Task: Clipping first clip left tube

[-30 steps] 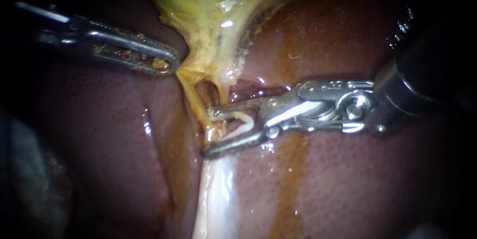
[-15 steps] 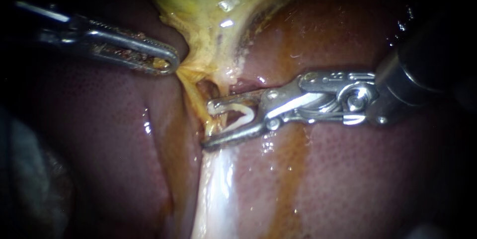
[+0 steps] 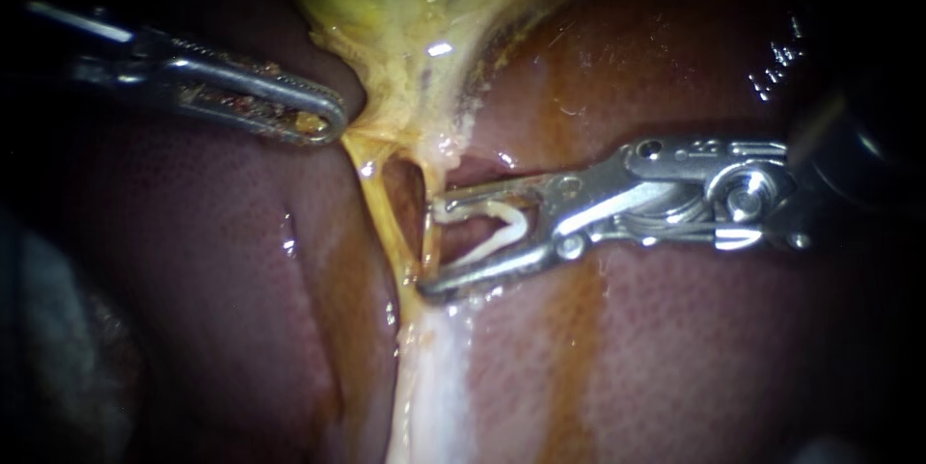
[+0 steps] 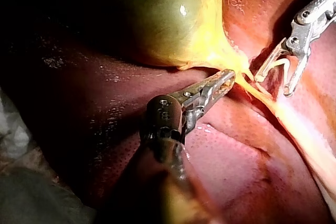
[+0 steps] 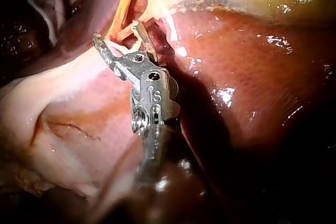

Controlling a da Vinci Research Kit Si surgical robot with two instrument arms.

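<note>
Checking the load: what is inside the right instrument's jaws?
The right instrument's jaws, wide apart, hold a white clip. Whether the tube at their tips is inside cannot be seen.

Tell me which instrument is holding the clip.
The right instrument: a white clip sits between its spread jaws, touching both. The left instrument grips the yellow edge of the gallbladder, no clip.

We see the dark red liver [image 3: 694, 358], wet and shiny. The yellow-green gallbladder [image 4: 163, 19] lies against it, round and smooth. A pale white strip of tissue [image 3: 429, 396] runs down over the liver.
</note>
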